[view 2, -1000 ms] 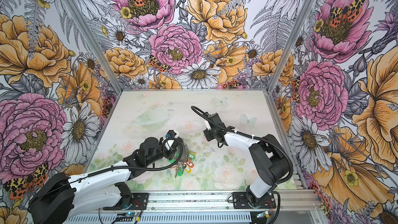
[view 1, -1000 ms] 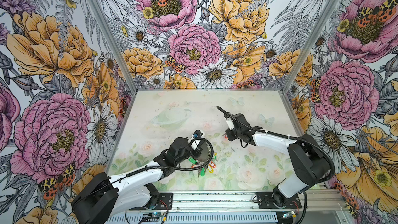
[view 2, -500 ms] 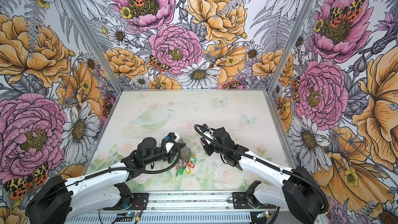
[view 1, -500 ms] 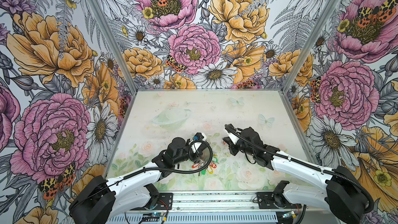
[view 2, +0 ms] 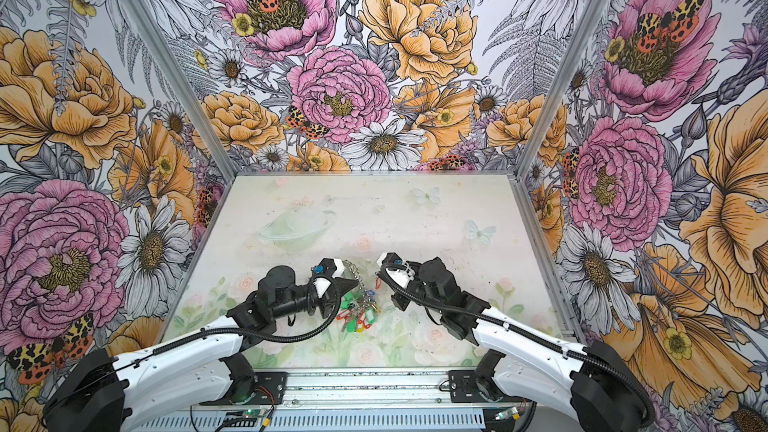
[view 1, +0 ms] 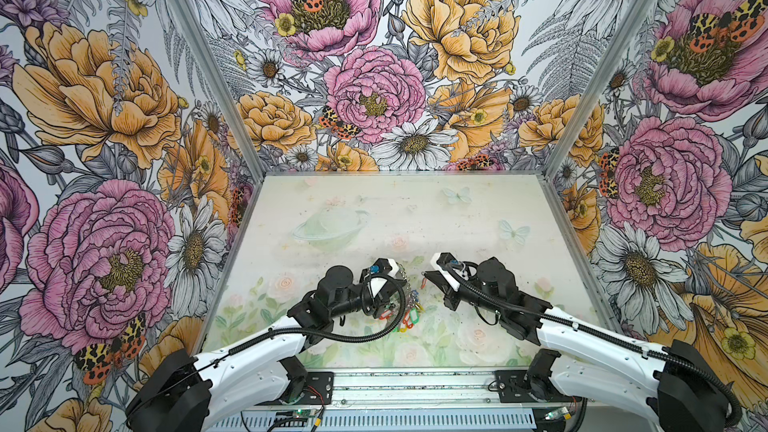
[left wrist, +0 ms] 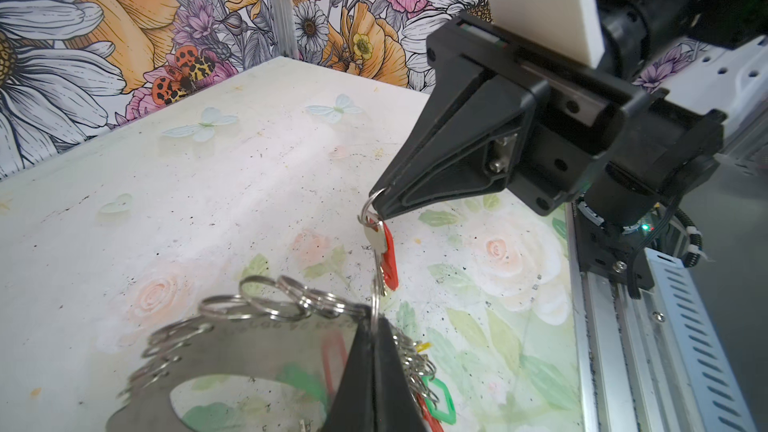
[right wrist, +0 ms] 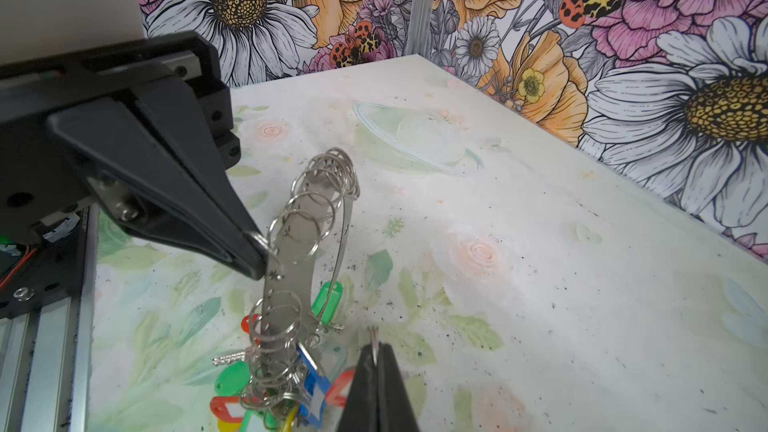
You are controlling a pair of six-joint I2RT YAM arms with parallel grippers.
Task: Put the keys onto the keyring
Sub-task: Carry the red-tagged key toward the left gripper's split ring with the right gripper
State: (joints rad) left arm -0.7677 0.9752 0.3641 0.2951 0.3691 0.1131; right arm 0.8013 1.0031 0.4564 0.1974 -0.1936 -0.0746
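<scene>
Left gripper (right wrist: 258, 261) pinches the upright keyring (right wrist: 291, 259) by its edge, lower centre in both top views. Right gripper (left wrist: 377, 206) pinches the keys (left wrist: 388, 257) alongside.

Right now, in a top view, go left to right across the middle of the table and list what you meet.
left end effector → keyring → right end effector. The keys hang at that end effector's tip, overlapping it, so they are left out of the order.

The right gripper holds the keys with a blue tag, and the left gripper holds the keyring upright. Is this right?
No, the tag is red, not blue: the left wrist view shows it. The right gripper holds the keys, and the left gripper holds the keyring upright.
</scene>
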